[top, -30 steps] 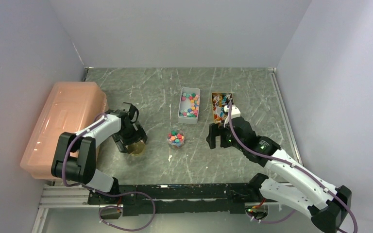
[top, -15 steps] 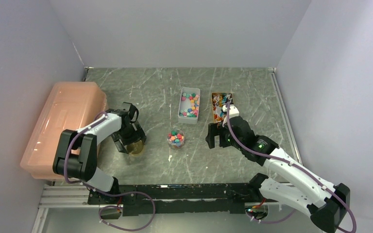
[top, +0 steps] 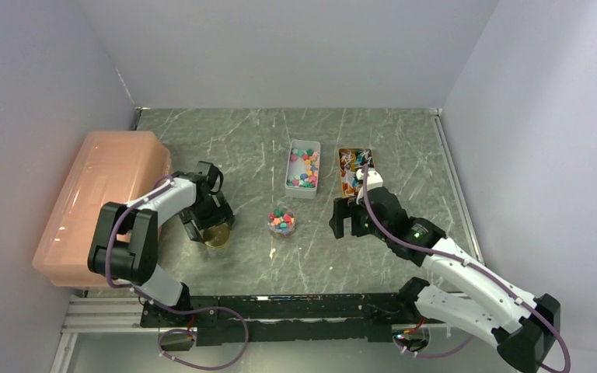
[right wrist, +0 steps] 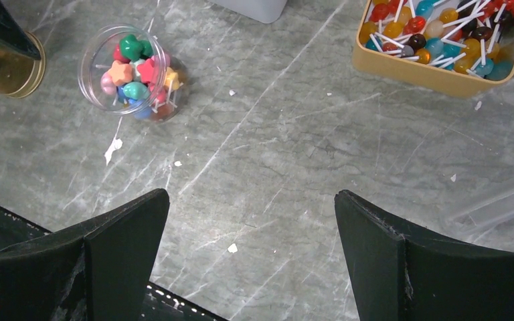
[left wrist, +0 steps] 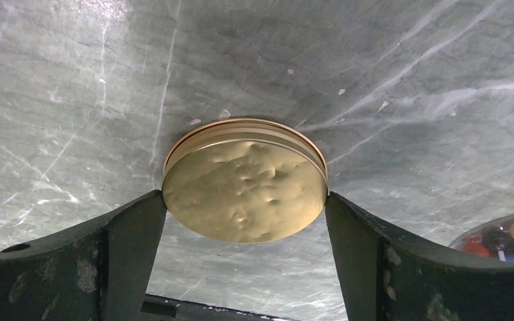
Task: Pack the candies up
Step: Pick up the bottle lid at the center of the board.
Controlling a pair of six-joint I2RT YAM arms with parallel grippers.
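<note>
- The candies (top: 282, 221) are in two places: some fill a clear jar (right wrist: 134, 70) in the middle of the table (top: 241, 140), and more lie in a white tray (top: 302, 190) behind it.
- The jar stands upright with its mouth open to the top.
- The tray has its long axis running away from the arms, and the candies are spread along it.
- Each candy is chunky and rounded, so I cannot tell a long axis or a pointing direction for one piece.
- The left gripper (left wrist: 245, 200) is clamped on a gold lid (left wrist: 244, 184) to the left of the jar. One finger touches the lid's edge on each side, and the jaws stand wide.
- I cannot tell whether the lid rests on the table or is just above it.
- The right gripper (right wrist: 251, 200) has its fingers wide apart and holds nothing. It hangs over bare table to the right of the jar.
- Just right of the tray is a tan box (right wrist: 408, 70) of lollipops (right wrist: 442, 30) with sticks pointing many ways.
- An orange bin (top: 101, 194) is at the left edge.
</note>
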